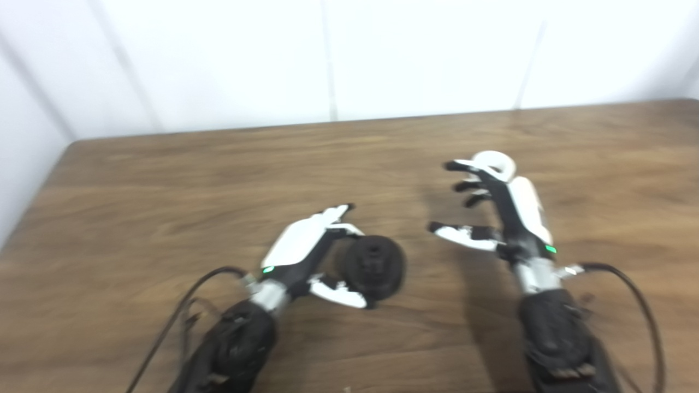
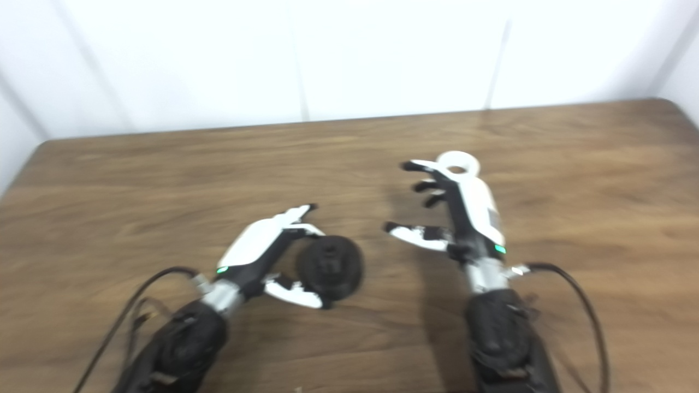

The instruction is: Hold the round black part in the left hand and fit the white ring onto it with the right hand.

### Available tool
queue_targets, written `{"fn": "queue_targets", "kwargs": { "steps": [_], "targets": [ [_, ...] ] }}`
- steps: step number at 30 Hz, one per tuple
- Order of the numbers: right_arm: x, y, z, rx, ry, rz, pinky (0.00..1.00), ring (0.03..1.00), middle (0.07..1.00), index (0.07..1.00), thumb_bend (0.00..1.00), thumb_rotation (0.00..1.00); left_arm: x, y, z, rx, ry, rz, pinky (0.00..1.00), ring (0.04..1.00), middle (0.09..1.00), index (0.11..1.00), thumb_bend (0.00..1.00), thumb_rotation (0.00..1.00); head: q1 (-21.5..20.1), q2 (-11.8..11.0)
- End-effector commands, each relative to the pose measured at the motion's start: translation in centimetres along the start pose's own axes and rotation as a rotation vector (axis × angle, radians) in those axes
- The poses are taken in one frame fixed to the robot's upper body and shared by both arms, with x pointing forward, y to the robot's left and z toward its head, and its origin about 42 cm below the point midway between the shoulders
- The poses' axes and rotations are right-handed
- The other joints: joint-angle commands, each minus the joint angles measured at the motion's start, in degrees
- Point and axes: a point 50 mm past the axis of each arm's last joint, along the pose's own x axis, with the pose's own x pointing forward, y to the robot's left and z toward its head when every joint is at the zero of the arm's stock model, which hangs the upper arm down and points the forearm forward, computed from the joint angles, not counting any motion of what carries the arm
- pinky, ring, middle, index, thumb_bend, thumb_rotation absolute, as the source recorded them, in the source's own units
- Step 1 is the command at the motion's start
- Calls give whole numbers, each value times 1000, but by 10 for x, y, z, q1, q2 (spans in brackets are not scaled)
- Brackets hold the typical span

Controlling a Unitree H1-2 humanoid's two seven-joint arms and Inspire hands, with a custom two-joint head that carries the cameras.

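1. Presently, we find the left hand [image 1: 306, 256] cupped around the round black part [image 1: 374, 267] low over the wooden bench [image 1: 164, 180], fingers above and thumb below; blur hides how firm the hold is or whether the part rests on the bench.
2. We find the right hand [image 1: 502, 210] partly open, fingers spread, holding nothing.
3. The white ring [image 2: 457, 162] lies flat on the bench at the right hand's fingertips, partly behind them, well apart from the black part.
4. In our judgement the step in hand is picking up the ring.
5. We advise pinching the ring by its rim, leaving the hole clear.
6. We advise keeping the black part steady and face-up, so the ring goes on square.
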Motion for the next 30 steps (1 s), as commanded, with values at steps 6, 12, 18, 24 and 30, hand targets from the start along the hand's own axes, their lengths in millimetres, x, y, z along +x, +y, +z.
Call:
{"fn": "queue_targets", "kwargs": {
  "steps": [6, 12, 18, 24, 30],
  "targets": [
    [10, -9, 22, 7, -44, -79, 580, 717, 832, 773, 640, 99, -3, 27, -6, 24, -46, 27, 1000, 1000, 1000, 618, 983, 320, -24, -1],
    [12, -23, 17, -36, -41, -118, 586, 718, 830, 772, 638, 95, 0, 25, -6, 18, -57, 23, 1000, 1000, 1000, 616, 980, 316, -19, -7],
    [23, -39, 15, -235, -43, -187, 683, 824, 860, 765, 662, 229, 2, 25, -4, 19, -57, 21, 1000, 1000, 1000, 617, 984, 322, -18, -12],
    [44, -58, 16, -424, 18, -216, 811, 965, 954, 811, 709, 442, 1, 26, -6, 22, -51, 22, 1000, 1000, 1000, 619, 978, 308, -26, -18],
    [65, -76, 15, -529, 81, -167, 947, 1000, 1000, 890, 916, 570, 1, 24, -6, 26, -52, 21, 1000, 1000, 1000, 617, 973, 314, -21, -20]
  ]
}}
